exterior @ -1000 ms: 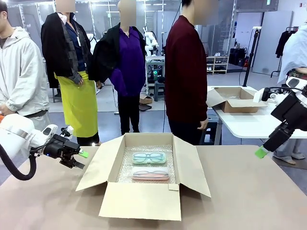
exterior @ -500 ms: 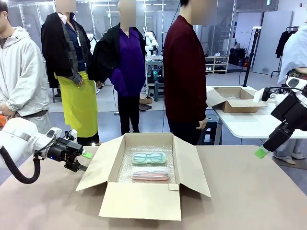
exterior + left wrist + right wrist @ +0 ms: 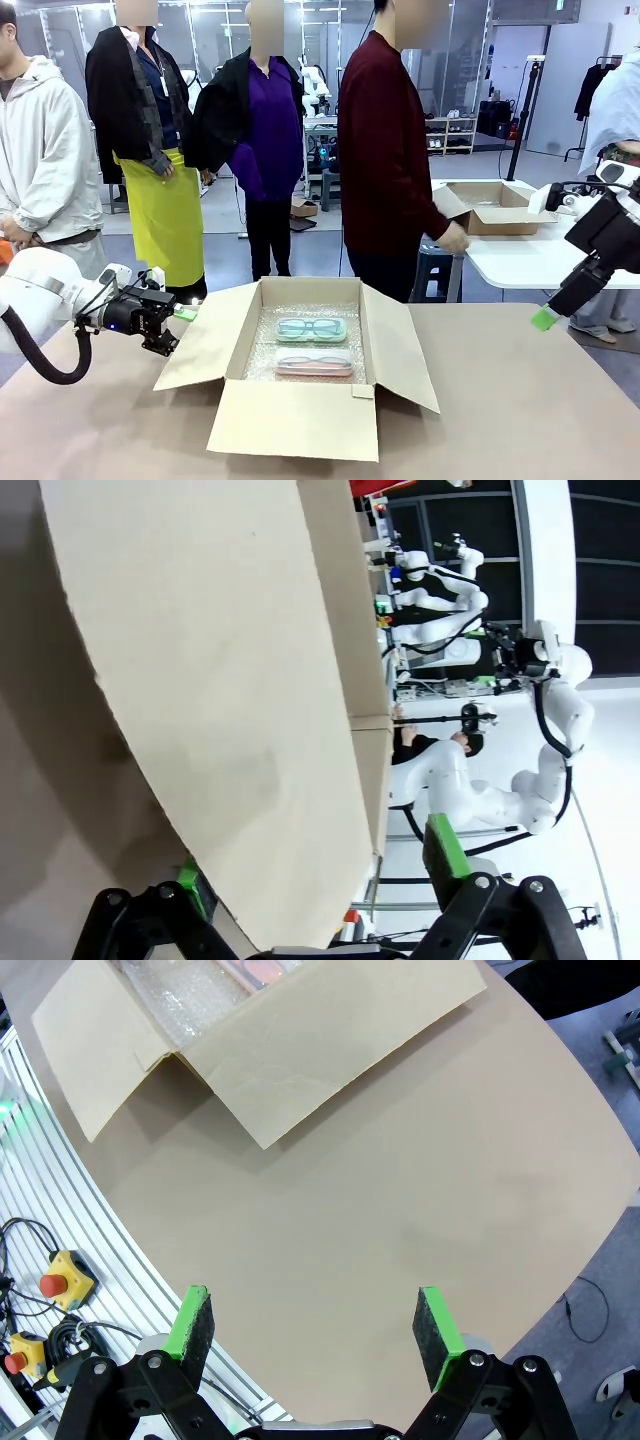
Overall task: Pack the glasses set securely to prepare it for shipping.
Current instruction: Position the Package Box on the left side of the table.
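My left tool [image 3: 172, 331] straddles the edge of the open cardboard box's [image 3: 300, 420] left flap [image 3: 230, 720], fingers [image 3: 445, 848] spread on either side. My right tool [image 3: 315, 1328] hangs wide open above the bare surface [image 3: 400, 1200]. Farther in, on bubble wrap, lie the pale pink case [image 3: 314, 364] and, behind it, the mint-green case [image 3: 311, 329].

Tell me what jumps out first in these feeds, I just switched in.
The open cardboard box sits mid-table with all flaps spread, and inside on bubble wrap lie the mint-green case and, nearer the robot, the pale pink case. The left gripper is at the box's left flap, its jaws astride the flap's edge in the left wrist view. The right gripper hangs open above the table's right side.
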